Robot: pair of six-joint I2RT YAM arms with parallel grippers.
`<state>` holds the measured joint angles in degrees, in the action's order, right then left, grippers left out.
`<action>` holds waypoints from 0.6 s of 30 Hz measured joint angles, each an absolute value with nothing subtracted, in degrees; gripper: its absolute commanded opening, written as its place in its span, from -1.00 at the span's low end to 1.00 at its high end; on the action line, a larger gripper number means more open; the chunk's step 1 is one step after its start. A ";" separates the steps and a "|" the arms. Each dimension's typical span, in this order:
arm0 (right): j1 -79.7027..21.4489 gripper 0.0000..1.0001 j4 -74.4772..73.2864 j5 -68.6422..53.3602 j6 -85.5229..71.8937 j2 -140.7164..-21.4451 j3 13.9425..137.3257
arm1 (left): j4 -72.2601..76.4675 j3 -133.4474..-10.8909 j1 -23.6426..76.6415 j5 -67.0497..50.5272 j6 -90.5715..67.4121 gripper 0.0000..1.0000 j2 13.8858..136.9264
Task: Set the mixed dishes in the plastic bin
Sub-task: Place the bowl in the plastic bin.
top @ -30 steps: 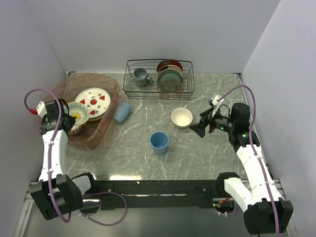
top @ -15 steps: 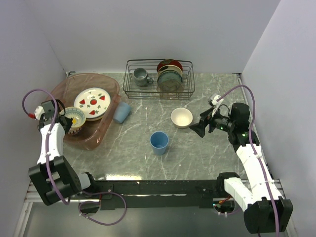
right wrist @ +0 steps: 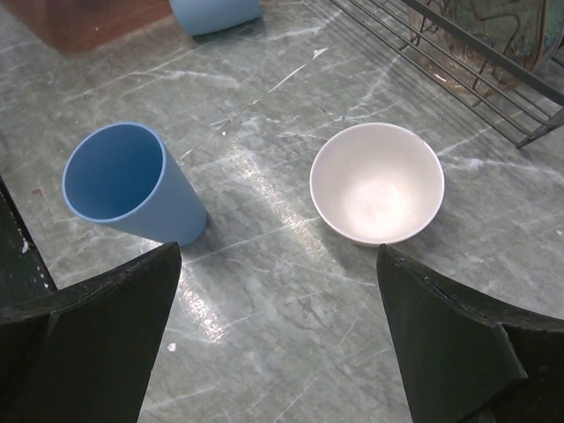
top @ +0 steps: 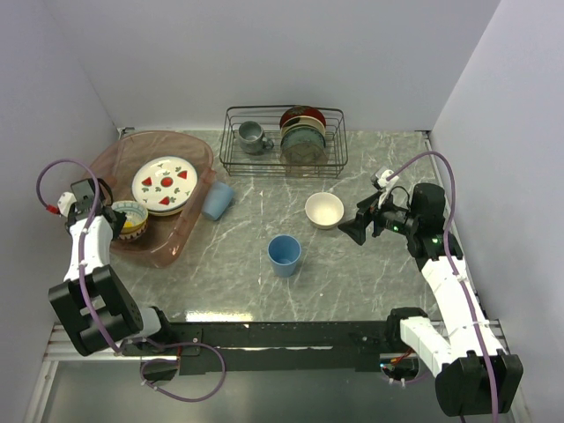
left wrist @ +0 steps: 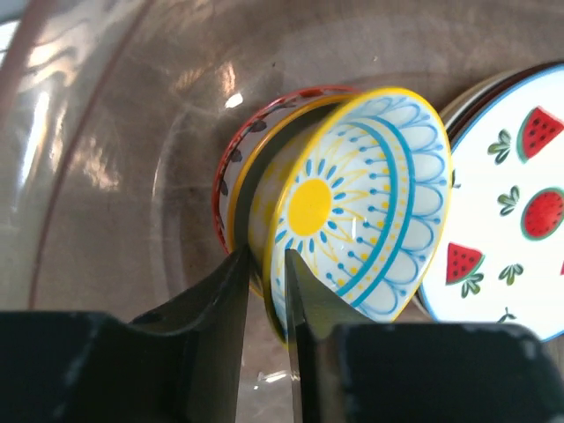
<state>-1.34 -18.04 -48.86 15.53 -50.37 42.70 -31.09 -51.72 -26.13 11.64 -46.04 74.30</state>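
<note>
The pinkish plastic bin (top: 190, 231) stands at the far left and holds a white plate with red fruit marks (top: 165, 183) and a yellow-rimmed bowl (top: 129, 220) painted blue and yellow inside. My left gripper (top: 114, 220) is inside the bin. In the left wrist view its jaws (left wrist: 267, 264) straddle that bowl's rim (left wrist: 352, 203), slightly parted, with a red-rimmed dish (left wrist: 231, 159) right behind the bowl. My right gripper (top: 352, 231) hovers wide open and empty to the right of the cream bowl (top: 324, 210). One light-blue cup (top: 284, 255) stands mid-table. Another cup (top: 218, 200) lies against the bin.
A black wire rack (top: 282, 141) with a grey mug and upright plates stands at the back centre. White walls close in both sides. In the right wrist view the cream bowl (right wrist: 377, 182) and the upright cup (right wrist: 128, 185) lie ahead of the open fingers (right wrist: 106, 326).
My left gripper has drawn back toward the bin's near left wall and lowered the patterned bowl, still tilted, inside it. Its jaws have parted a little. The right arm has not moved.
</note>
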 measured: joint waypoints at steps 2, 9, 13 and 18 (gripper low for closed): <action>-1.34 1.00 -18.04 -48.86 15.53 -50.37 42.70 | -30.55 -51.75 -26.26 11.86 -46.00 -0.29 74.41; -1.34 1.00 -18.06 -48.56 15.75 -50.37 42.70 | -30.17 -51.83 -26.44 11.64 -45.58 0.38 74.41; -1.34 1.00 -18.06 -48.23 15.94 -50.37 42.70 | -30.00 -52.95 -26.06 9.89 -45.21 0.68 73.58; -1.34 1.00 -18.06 -47.55 16.03 -50.37 42.70 | -30.92 -54.08 -26.33 8.38 -43.92 0.84 68.55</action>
<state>-1.34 -18.06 -47.55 16.03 -50.37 42.70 -30.92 -54.08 -26.33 8.38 -43.92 68.55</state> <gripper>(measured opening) 0.997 0.881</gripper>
